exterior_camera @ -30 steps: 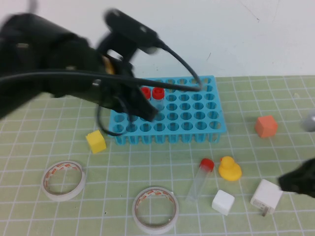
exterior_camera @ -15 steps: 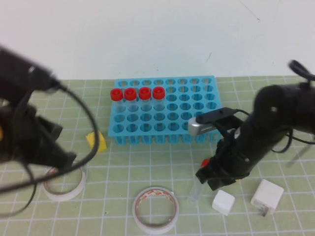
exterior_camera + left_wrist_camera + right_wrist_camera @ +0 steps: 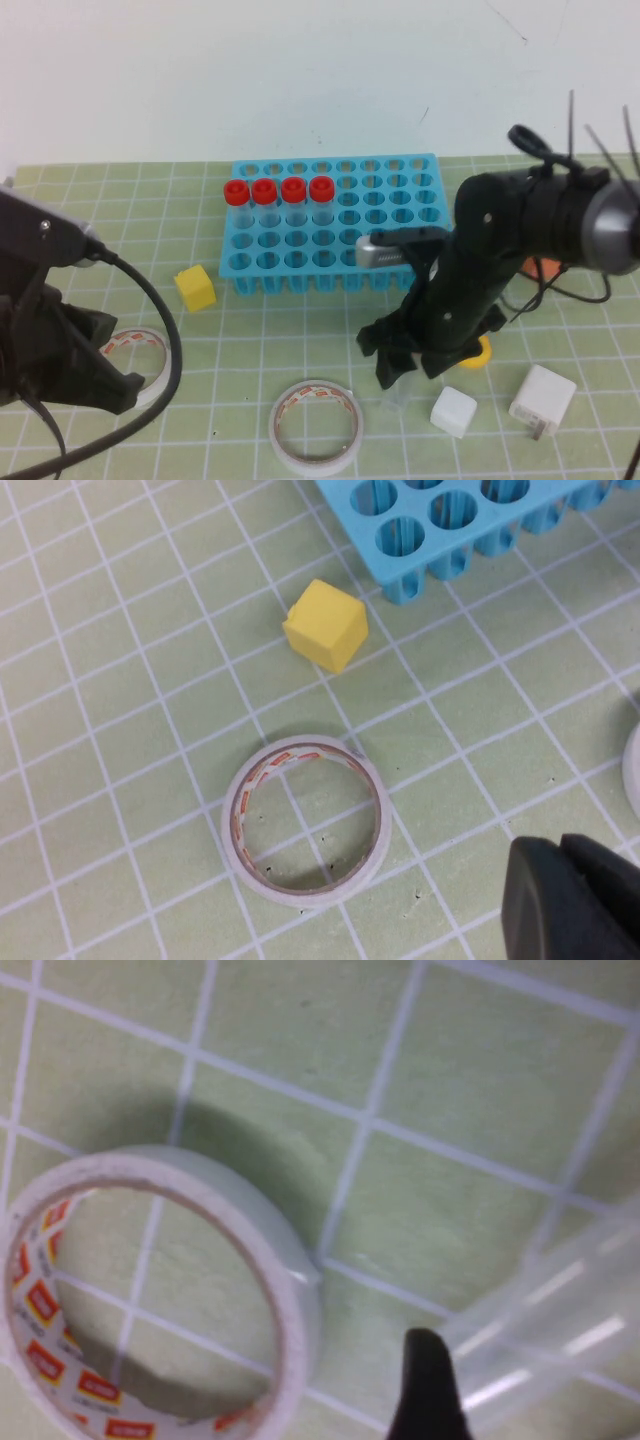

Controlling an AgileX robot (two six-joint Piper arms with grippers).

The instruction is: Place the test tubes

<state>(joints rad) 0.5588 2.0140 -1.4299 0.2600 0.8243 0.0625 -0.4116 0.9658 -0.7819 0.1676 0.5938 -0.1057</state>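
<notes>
Right tool (image 3: 405,366) now down over tube (image 3: 399,398)

Green gridded mat (image 3: 250,320) carries a blue rack (image 3: 400,225) at back centre and a yellow cube (image 3: 195,288) just left of it. Nearer the robot lie the left tape roll (image 3: 140,345) and front tape roll (image 3: 315,425). Right side: clear test tube (image 3: 560,1310) lying flat, white cube (image 3: 452,411), white plug block (image 3: 541,400); yellow toy (image 3: 480,352) and orange cube (image 3: 545,268) both partly hidden.

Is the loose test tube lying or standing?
Lying: the test tube rests flat on the mat beneath the right gripper, outside the rack; left gripper is by a tape roll.
</notes>
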